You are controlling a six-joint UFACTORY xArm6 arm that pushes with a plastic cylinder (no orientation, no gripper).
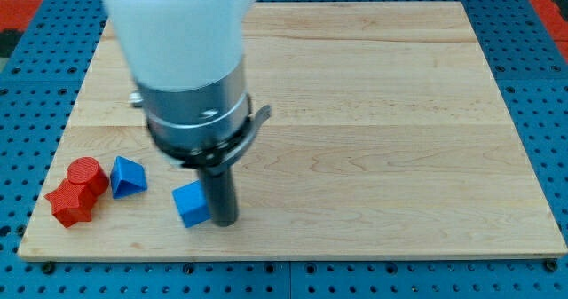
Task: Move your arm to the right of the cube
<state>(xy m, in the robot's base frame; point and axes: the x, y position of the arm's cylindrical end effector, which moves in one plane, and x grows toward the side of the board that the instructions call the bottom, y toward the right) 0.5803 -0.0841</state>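
Single view, reading from the view's left across. At the far lower left of the wooden board [373, 113] two red pieces are sitting pressed together: a red cylinder [86, 175] and, just below and left of it, a red star-like block [68, 202] whose outline is soft here, so the shape is only probable. Just to the right of them a blue wedge-like block [127, 176] is lying, close to the cylinder but apparently not touching. Next rightward, near the board's bottom edge, the blue cube [191, 203] is resting slightly turned. My tip [225, 222] is standing immediately on the cube's right side; the rod is running up in front of the cube's right edge, and whether it is touching that face or is a hair apart cannot be told from this angle. There are no jaws on this tool to be apart or together: it is a bare rod, clamped on nothing. The arm body is blocking the board's upper left. Everything to the view's right of the rod is bare wood. Judgement on progress: the tip is already sitting right of the cube, so the task is looking essentially complete; at most a slight easing rightward is remaining, to avoid nudging the cube.
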